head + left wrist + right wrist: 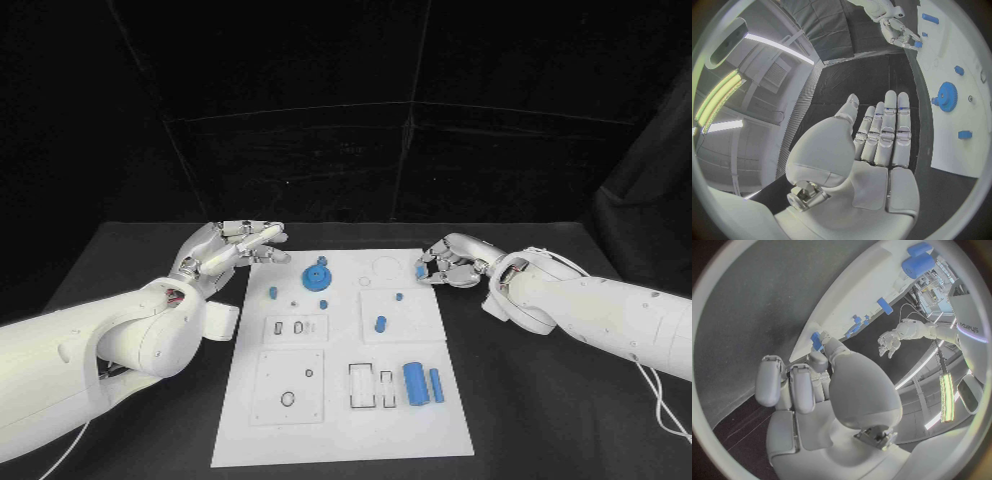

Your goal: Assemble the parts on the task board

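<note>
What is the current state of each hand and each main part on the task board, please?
left hand: open, fingers extended, holding nothing, beside the board's far left corner.
right hand: pinches a small blue part at the board's right edge.
task board: flat on the table.
blue gear: on the board, untouched.
two blue cylinders: lying side by side on the board.

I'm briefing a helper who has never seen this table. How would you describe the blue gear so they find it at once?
Start at the white task board in the middle of the black table, then go to its far end, between the two hands. The blue gear lies there, nearer the left hand. It is the one broad, round, toothed disc; the other blue parts are small pegs, blocks or cylinders.
</note>
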